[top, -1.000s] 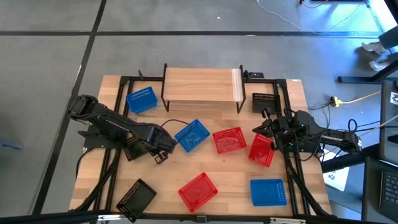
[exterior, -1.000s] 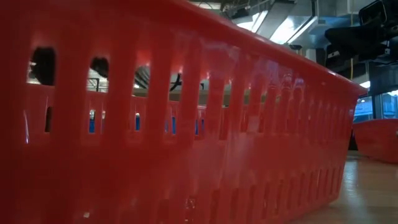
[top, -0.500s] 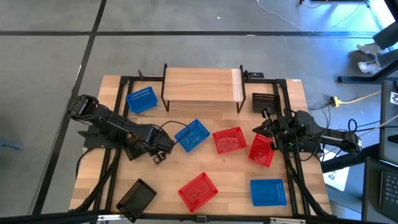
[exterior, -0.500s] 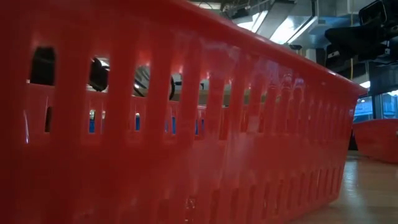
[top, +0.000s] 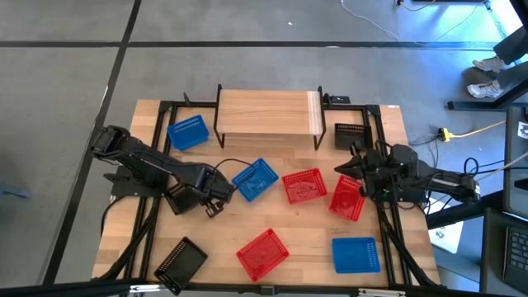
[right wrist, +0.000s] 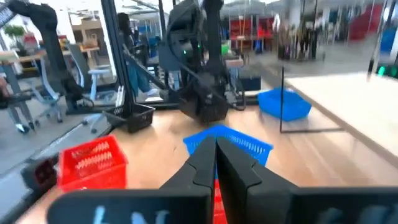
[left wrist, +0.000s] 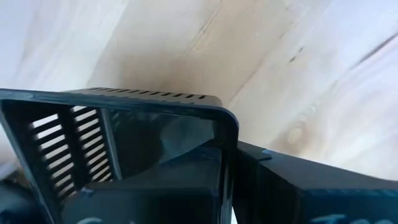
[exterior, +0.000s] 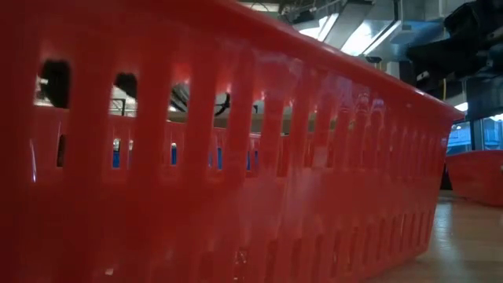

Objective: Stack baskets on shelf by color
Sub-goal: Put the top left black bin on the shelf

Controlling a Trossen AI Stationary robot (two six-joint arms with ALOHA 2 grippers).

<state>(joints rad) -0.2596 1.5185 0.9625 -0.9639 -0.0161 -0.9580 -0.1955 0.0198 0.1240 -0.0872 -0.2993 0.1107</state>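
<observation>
Your left tool (top: 213,198) sits at the left-centre of the worktop (top: 388,124), pressed together on the rim wall of a black basket (left wrist: 143,143). Only a thin edge is pinched near one corner, so the basket could swing or slip out once you lift. The left arm lies low and stretched toward the middle, with the wrist angled down over that basket. A blue basket (top: 254,179) lies just beside the tool, so a careless lift could nudge it. The shelf (top: 268,114) stands at the back centre with nothing on its plank top, well apart from both tools. Other baskets lie loose around the worktop. On the right, your right tool (top: 353,176) is shut and empty, hovering beside a red basket (top: 346,200) that sits tilted. The right arm reaches in low from the right edge.
</observation>
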